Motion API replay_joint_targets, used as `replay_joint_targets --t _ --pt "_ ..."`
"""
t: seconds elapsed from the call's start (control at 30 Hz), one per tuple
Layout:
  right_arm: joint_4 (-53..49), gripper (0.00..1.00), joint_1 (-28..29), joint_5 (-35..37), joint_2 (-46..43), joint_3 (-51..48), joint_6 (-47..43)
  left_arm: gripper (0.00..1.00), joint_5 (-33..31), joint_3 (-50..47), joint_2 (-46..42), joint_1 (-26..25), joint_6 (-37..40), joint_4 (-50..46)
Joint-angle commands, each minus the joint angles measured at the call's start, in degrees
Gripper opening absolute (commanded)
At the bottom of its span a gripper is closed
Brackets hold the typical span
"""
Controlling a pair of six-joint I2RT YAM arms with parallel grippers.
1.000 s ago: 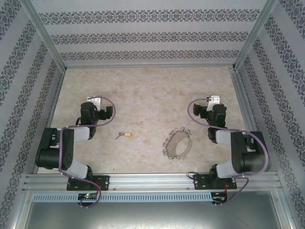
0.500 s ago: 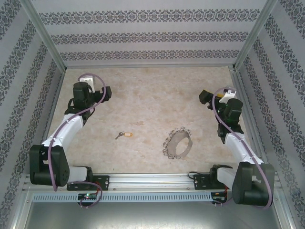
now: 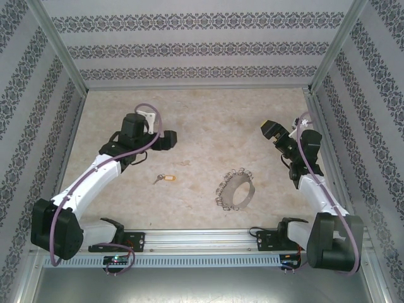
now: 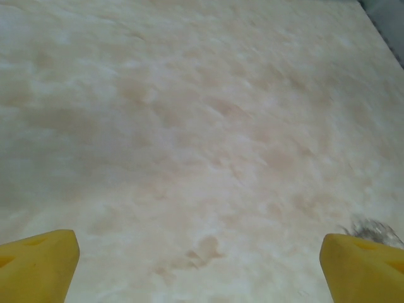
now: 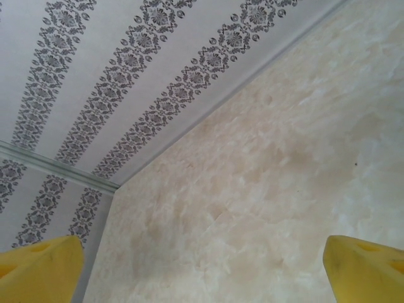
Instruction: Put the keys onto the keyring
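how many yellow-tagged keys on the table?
1. The keys lie on the table left of the keyring, nearer the bases than the left gripper. Arms could hide more.

Keys [image 3: 165, 178]: tiny silver key joined to small yellow-orange tag, lying flat, left of centre, key end left and slightly nearer, tag end right.
Keyring [image 3: 222, 190]: large thin ring, lying flat, right of centre, small silver pieces bunched along left and far arc. Well apart from keys.
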Motion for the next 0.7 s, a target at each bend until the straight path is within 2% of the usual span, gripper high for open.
replay_joint_targets --t 0.0,0.2,0.3,0.37,0.47,0.6,0.67 --pt "-9.1 0.95 -0.5 1.2 -2.0 -0.5 -1.4 0.95 1.7 4.1 2.1 -5.0 1.0 -4.5" --pt "-19.3 0.92 -0.5 5.0 -0.6 1.9 -3.7 0.87 3.3 9.0 10.0 -15.7 1.2 -5.0" --pt "-22.8 0.98 -0.4 6.8 1.0 3.4 -4.6 0.82 3.0 11.1 14.5 -20.2 1.1 -3.5" --pt "-26.8 0.98 -0.2 9.8 1.4 4.9 -5.5 0.77 3.4 12.6 17.5 -23.1 1.0 -2.3" --pt "-31.8 0.98 -0.2 13.1 1.4 7.2 -6.0 0.69 4.5 15.5 22.2 -26.6 0.7 -0.8" --pt "-33.6 0.98 -0.5 15.7 0.6 8.2 -3.6 0.58 8.7 19.9 28.7 -29.8 -0.1 1.2" --pt "-33.9 0.98 -1.1 14.4 1.1 8.7 -3.1 0.55 9.9 21.7 31.8 -31.0 -0.4 2.3"
